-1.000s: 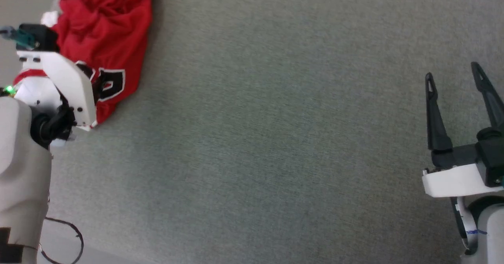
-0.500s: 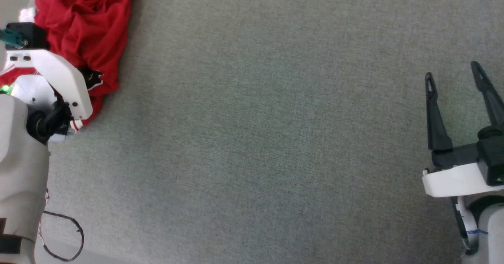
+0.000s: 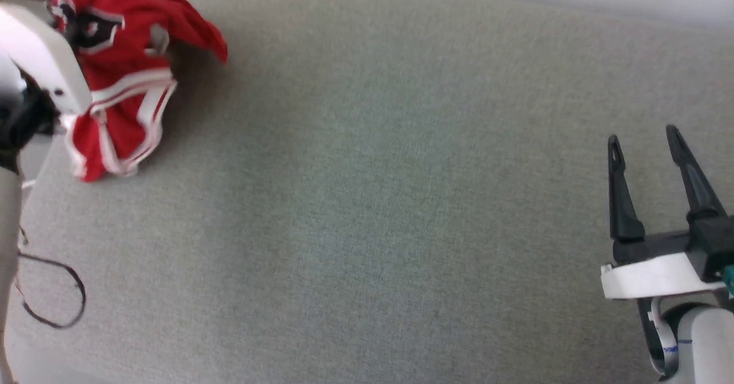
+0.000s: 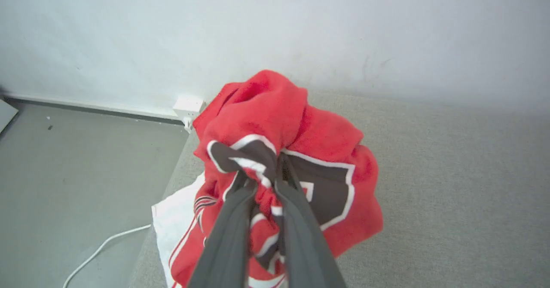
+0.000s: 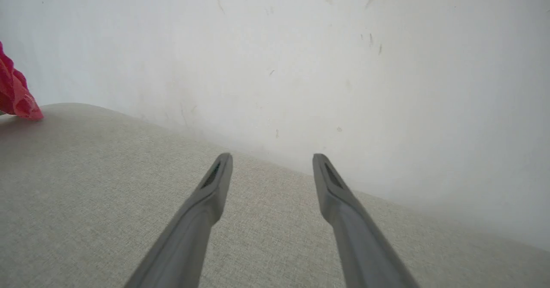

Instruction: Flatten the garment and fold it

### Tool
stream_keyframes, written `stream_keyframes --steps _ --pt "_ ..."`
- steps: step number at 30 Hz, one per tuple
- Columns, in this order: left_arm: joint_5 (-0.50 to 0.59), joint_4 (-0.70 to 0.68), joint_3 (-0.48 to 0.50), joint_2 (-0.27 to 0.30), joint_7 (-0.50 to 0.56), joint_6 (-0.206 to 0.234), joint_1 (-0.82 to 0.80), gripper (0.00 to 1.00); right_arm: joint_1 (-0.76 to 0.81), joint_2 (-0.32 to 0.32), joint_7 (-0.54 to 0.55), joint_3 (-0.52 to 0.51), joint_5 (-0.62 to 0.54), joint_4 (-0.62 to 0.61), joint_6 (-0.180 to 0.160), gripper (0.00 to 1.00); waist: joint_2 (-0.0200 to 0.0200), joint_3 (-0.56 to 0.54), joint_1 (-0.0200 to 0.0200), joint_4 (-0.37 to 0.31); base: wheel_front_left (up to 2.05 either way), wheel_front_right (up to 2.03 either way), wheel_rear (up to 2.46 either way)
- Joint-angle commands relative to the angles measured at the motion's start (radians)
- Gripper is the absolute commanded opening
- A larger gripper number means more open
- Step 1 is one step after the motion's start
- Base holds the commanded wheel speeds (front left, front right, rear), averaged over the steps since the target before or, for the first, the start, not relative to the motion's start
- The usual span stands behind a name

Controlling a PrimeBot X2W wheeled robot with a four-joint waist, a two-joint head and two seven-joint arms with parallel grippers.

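The step in hand looked like the pick-up that comes ahead of any flattening: the left gripper (image 4: pixel 268 180) had its 2 dark fingers clenched on a pinch of the jersey (image 4: pixel 275 120), right at the black, white-outlined numeral, with red cloth heaped beyond the fingertips and striped trim trailing back under them. In the head view the jersey (image 3: pixel 123 80) was a crumpled bundle at the left edge of the grey fabric surface (image 3: pixel 367 200), its long axis running from the numeral at the far end to the red-and-white striped trim at the near end, no front or collar laid out. The right gripper (image 3: pixel 642 133) was well apart from it, its fingers spread and grasping nothing, bare fabric beneath them. The next move probably called for carrying the bundle to the open ground between the 2 grippers, then a 2nd hold by the right fingers on a free edge to pull it flat.
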Motion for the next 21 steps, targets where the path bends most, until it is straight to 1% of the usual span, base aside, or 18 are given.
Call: stream_keyframes --steps 1,6,13,21 --pt "-0.003 -0.044 -0.003 0.008 0.008 -0.007 -0.034 0.0 0.019 0.002 -0.017 -0.009 0.034 0.019 -0.002 1.0 0.0 -0.119 0.0001 -0.038 0.0 0.0 0.0" --pt "-0.016 -0.154 -0.011 0.0 0.035 -0.005 -0.07 0.0 0.057 0.003 -0.04 -0.035 0.095 0.062 -0.002 1.0 0.0 -0.195 0.0001 -0.081 0.0 0.0 0.0" --pt "-0.059 -0.273 -0.044 -0.075 0.094 0.017 -0.074 0.0 0.119 0.003 -0.055 -0.077 0.132 0.092 -0.002 1.0 0.0 -0.276 0.0001 -0.156 0.0 0.0 0.0" --pt "-0.104 -0.424 -0.109 -0.137 0.165 0.019 -0.022 0.0 0.138 0.003 -0.059 -0.082 0.152 0.087 -0.002 1.0 0.0 -0.281 0.0001 -0.279 0.0 0.0 0.0"
